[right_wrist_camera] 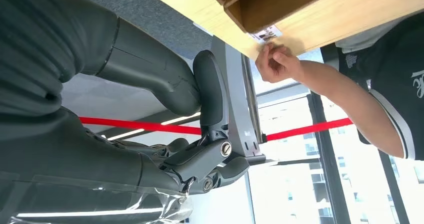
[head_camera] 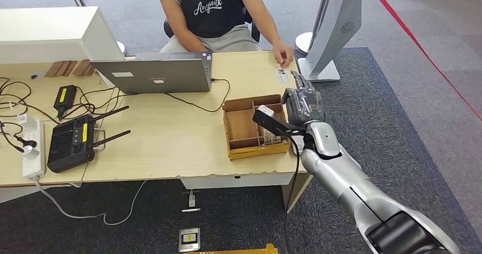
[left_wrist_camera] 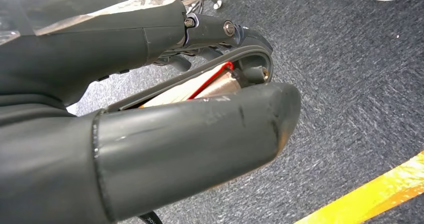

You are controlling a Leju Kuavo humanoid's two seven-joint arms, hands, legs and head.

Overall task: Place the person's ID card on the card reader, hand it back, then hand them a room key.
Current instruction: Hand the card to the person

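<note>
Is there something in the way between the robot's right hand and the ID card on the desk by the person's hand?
Nothing visible blocks it. The right hand is raised, empty, just short of the small white ID card that the person's hand touches at the light wooden desk's edge. The brown wooden compartment box sits alongside.

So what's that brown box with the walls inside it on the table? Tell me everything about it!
The wooden box is a shallow open tray of brown wood, with thin wooden dividers splitting it into several compartments. It sits flat on the light wooden table, near the edge closest to the robot, to the right of the laptop. Something small and white lies in a compartment on its far right side. The robot's right hand hovers just beside its right edge; whether they touch cannot be told.
</note>
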